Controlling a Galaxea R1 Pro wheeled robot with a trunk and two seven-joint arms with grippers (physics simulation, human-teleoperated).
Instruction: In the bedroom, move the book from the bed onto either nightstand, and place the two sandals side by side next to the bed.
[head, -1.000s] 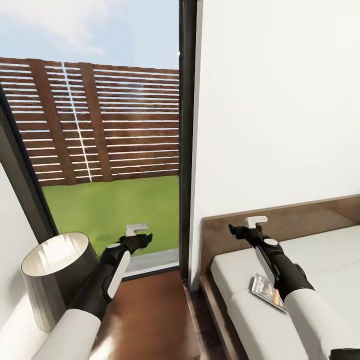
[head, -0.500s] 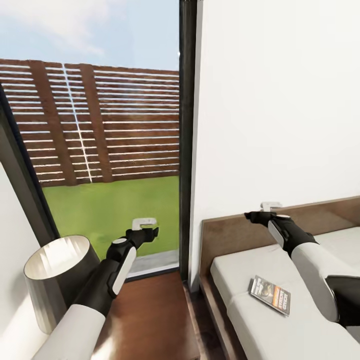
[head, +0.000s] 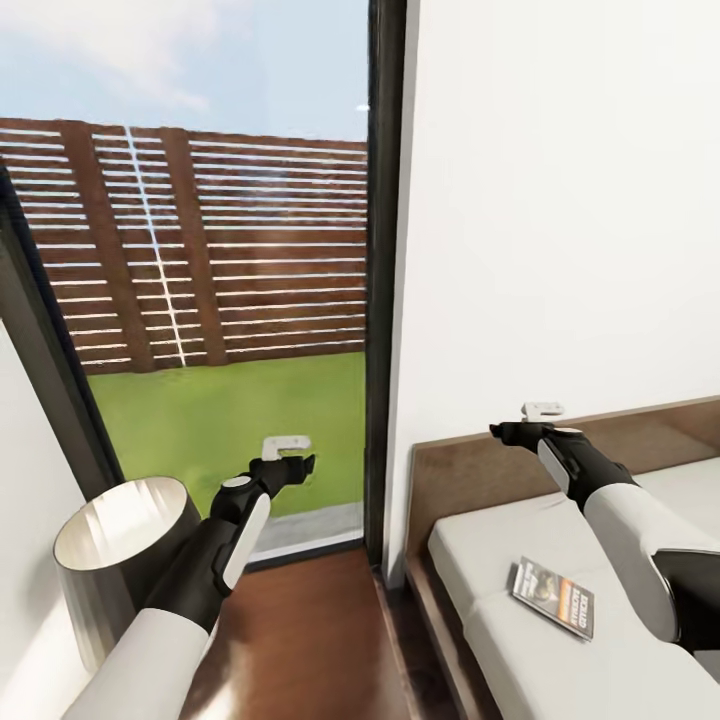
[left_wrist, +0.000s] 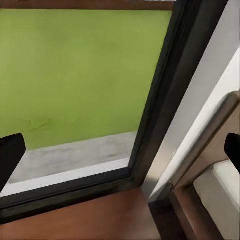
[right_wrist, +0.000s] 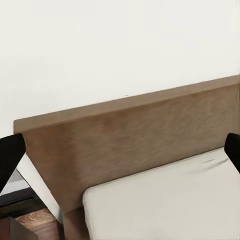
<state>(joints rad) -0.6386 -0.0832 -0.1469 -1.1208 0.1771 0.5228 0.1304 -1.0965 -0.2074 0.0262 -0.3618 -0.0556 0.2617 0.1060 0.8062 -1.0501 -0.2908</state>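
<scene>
Camera shifted; book (head: 552, 597) below right hand (head: 527, 430).

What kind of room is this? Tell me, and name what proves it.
Most likely a bedroom. A low bed with a dark brown wooden headboard and pale mattress stands against a white wall, a small paperback book lies on it, and a grey drum-shaped lampshade stands by the tall dark-framed window.
</scene>
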